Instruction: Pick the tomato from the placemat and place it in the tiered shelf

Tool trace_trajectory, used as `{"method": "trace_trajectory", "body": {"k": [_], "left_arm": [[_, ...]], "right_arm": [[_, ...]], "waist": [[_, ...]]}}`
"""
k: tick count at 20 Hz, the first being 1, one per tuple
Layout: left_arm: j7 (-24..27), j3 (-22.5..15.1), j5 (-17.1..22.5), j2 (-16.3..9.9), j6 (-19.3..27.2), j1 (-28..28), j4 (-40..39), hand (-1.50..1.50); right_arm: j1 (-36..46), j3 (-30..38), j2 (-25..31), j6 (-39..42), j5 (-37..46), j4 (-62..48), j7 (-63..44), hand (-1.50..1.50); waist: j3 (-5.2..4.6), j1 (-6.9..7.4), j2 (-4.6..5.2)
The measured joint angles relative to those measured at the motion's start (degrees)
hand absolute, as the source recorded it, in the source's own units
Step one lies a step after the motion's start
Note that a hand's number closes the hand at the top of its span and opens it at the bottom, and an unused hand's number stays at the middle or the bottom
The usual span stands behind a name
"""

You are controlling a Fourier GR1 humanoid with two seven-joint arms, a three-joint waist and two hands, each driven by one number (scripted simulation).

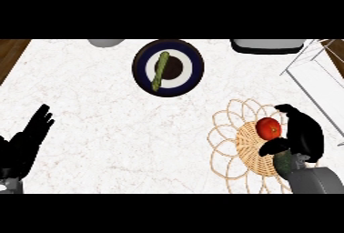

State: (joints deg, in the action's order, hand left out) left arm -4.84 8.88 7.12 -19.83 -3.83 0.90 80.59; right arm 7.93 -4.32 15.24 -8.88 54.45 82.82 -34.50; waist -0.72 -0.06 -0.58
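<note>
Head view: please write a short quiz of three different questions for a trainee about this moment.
1. True or false: the tomato lies on the placemat.
2. Which hand is beside the tomato? A) left hand B) right hand
3. What lies on the dark plate at the far side of the counter?

Key:
1. True.
2. B; the left hand rests open at the left edge.
3. A long green vegetable.
</note>
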Motion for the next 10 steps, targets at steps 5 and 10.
{"method": "trace_trajectory", "body": {"k": [5,10], "left_arm": [[-0.6,0.0,-1.1,1.3,0.7,0.0,0.9,0.0],[-0.3,0.2,-1.9,1.9,0.5,-1.2,-0.5,0.0]], "right_arm": [[0.6,0.5,-0.1,-1.0,1.0,-2.2,2.9,1.5],[0.3,0.8,-0.1,-3.2,3.4,-2.6,4.2,1.5]], "waist": [[-0.18,0.03,-0.19],[-0.14,-0.01,-0.21]]}}
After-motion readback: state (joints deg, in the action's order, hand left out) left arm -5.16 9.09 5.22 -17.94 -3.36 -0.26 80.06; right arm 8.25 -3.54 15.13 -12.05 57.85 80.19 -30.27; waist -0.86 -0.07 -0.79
